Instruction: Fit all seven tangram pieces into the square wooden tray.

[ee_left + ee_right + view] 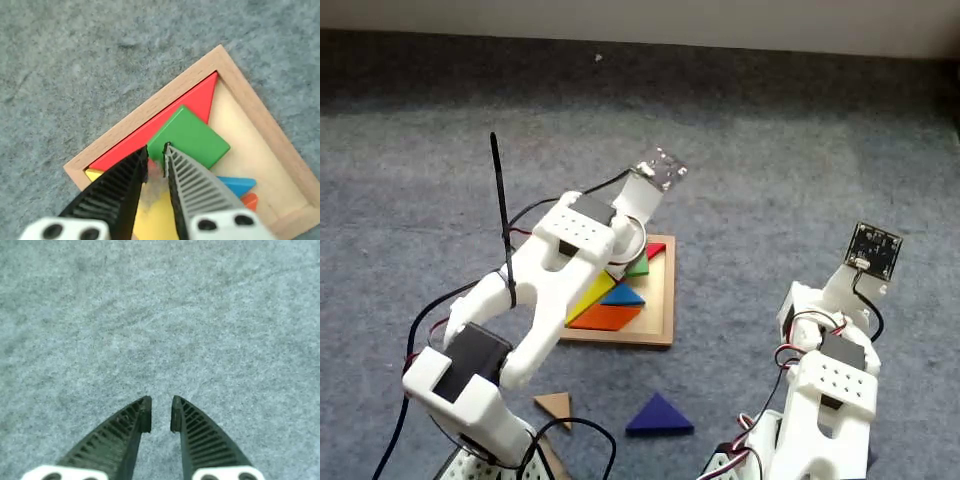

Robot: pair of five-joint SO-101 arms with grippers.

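Carpet [75, 60]; green square [192, 137] at left pincer [156, 146].

I read no text, label, brand, number or sign anywhere. Small circuit board [873, 250] on right arm's wrist: marks too fine for me to make out.
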